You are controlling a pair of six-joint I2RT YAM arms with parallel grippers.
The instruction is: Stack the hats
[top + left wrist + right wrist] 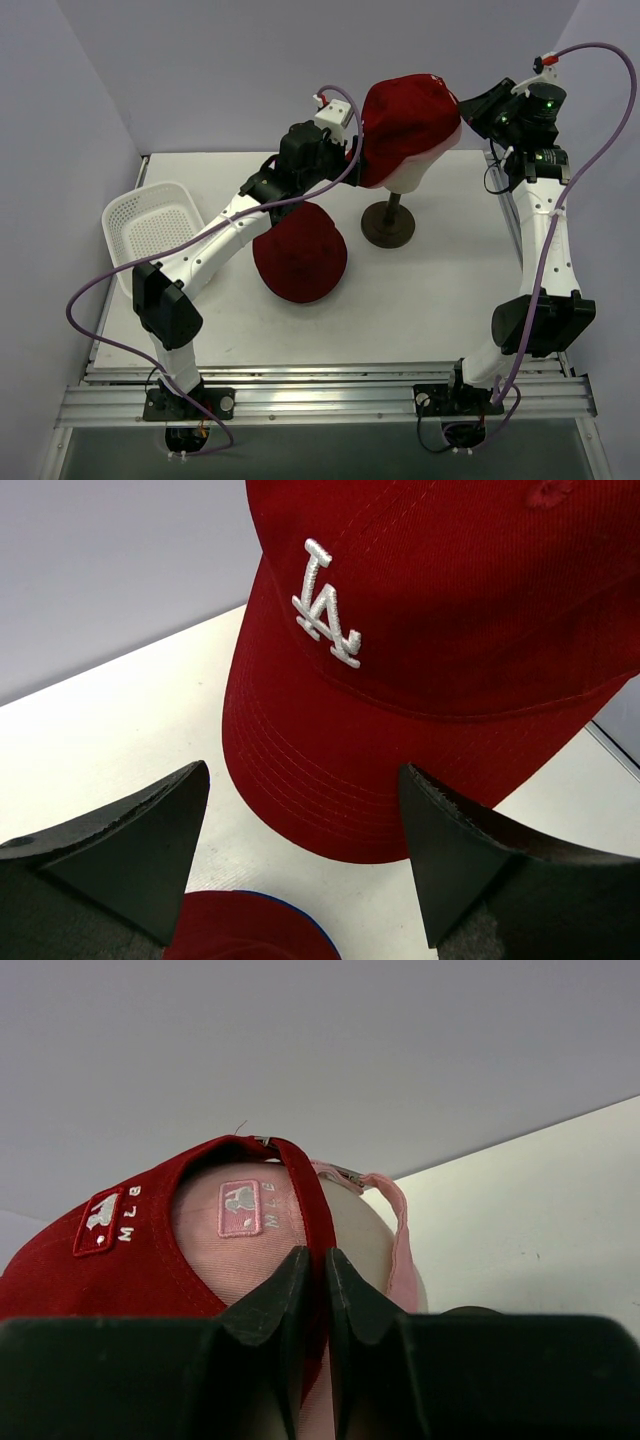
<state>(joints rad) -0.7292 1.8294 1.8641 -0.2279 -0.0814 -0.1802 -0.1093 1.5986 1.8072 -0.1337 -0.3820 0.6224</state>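
Right claw [312, 1265] pinches red cap [405, 112], brim leftward.

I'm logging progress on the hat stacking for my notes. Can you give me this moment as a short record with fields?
On the head: red cap over pink cap, on the cream head
On the table: dark red bucket hat
Left claw: open, facing the red cap's brim, holding nothing
Right claw: shut on the red cap's back strap
Also present: white basket, at the table's left edge
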